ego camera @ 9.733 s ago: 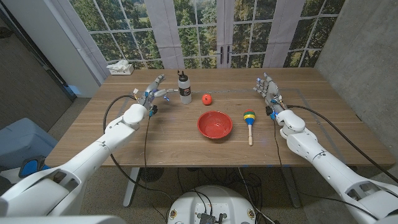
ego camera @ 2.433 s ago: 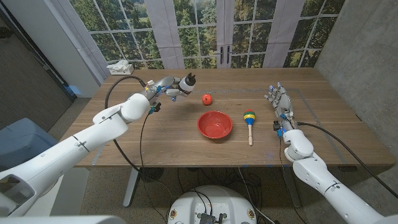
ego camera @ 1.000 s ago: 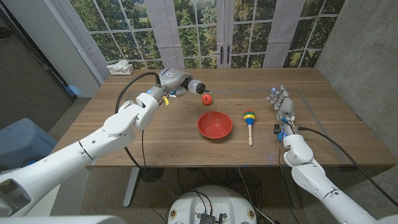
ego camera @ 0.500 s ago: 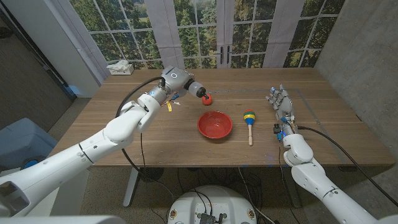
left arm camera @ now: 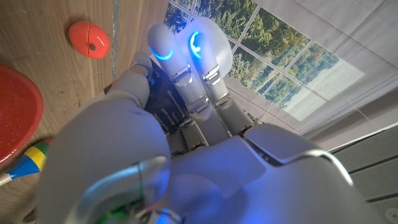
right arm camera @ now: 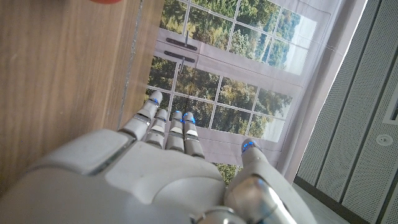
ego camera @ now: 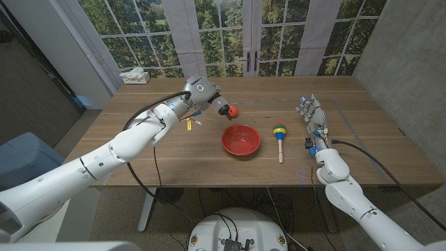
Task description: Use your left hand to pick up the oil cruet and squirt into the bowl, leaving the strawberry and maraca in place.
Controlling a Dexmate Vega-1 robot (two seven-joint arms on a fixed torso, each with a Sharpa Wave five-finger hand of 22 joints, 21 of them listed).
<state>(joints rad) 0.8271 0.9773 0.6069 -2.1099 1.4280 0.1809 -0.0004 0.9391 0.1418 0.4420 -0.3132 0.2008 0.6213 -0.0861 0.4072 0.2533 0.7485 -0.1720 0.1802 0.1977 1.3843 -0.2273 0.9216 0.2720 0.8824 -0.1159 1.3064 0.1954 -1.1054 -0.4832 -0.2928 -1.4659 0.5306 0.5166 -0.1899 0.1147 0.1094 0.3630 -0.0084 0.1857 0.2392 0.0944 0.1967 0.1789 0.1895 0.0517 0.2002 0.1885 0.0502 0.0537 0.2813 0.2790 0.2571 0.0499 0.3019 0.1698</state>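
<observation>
Fingers (left arm camera: 186, 56) of the left hand (ego camera: 209, 100) were wrapped around the oil cruet (ego camera: 221, 104), tipped at upper centre of the frame, above and left of the red bowl (ego camera: 241, 140). Judged light, rigid, possibly slick; mid-body hold suits. Right hand (ego camera: 311, 115) at frame right had fingers extended, holding nothing.

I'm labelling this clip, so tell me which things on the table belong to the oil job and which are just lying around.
In the job:
oil cruet, held tilted by the left robot hand
red bowl

Lying about:
strawberry
maraca
tissue box
right robot hand, open
</observation>
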